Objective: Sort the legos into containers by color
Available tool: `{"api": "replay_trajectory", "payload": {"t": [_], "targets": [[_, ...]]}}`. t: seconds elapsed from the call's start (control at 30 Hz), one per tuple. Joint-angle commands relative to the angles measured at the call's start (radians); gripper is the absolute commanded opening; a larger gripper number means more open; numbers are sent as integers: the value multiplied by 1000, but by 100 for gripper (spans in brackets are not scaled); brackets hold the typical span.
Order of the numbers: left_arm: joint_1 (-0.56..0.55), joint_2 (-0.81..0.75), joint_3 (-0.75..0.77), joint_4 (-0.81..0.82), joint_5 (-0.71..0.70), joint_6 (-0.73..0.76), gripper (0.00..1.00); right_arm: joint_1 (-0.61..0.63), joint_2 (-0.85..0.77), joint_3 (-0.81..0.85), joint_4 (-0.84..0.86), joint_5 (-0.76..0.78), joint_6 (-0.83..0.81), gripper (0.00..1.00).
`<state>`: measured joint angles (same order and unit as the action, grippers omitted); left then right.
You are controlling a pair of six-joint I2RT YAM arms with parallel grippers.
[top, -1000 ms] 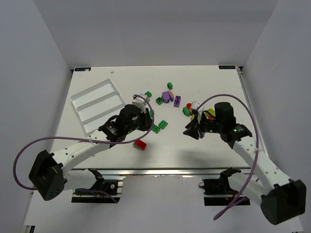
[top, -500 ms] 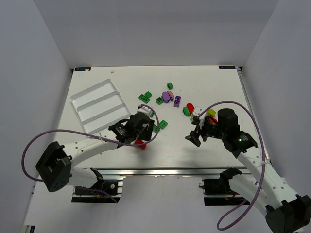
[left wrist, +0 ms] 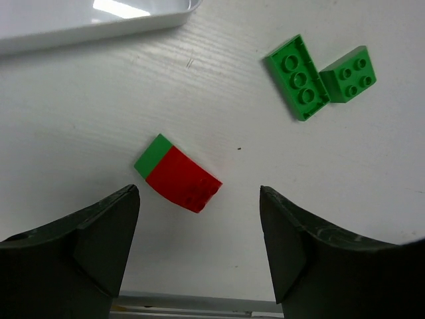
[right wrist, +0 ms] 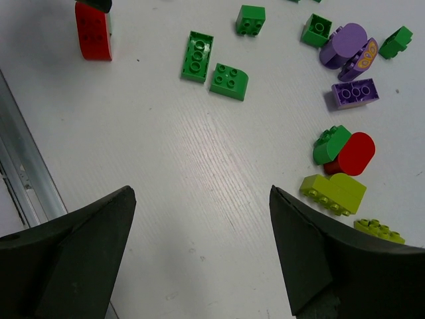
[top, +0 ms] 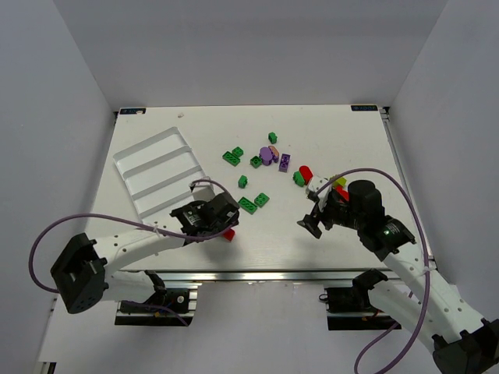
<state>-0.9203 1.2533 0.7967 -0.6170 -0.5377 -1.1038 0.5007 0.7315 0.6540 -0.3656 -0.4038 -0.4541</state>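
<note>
Nearest, by the bench's [left wrist: 86,126] front edge, left claw [left wrist: 198,212]: hangs with jaws spread wide, gripping nothing, framing a red lego [left wrist: 179,176] with a green end that lies flat below, apart from both fingers. Opposite, right claw [right wrist: 199,199]: gapes just as wide and empty over bare bench. Slightly farther, two green legos [left wrist: 297,78]: sit touching, side by side. Mid-bench, scattered legos [top: 267,155] in green, purple, red and yellow-green: lie loose, some touching. Far left, white ridged tray [top: 156,164]: rests angled, well apart from the legos.
</note>
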Motion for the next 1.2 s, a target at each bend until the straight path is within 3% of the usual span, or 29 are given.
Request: {"api": "replay_trajectory", "payload": {"t": [0.0,0.27,1.17], "targets": [[-26,20,-31,0,19,-279,82,18,-14,-14,20,40,-3,86],[-63,112,16,-52,-21,-387,84,38,-12,-17,25,54,0,87],[-60,374,188,-159,-125,-337,80,44,-49,-21,27,36,2,87]]}}
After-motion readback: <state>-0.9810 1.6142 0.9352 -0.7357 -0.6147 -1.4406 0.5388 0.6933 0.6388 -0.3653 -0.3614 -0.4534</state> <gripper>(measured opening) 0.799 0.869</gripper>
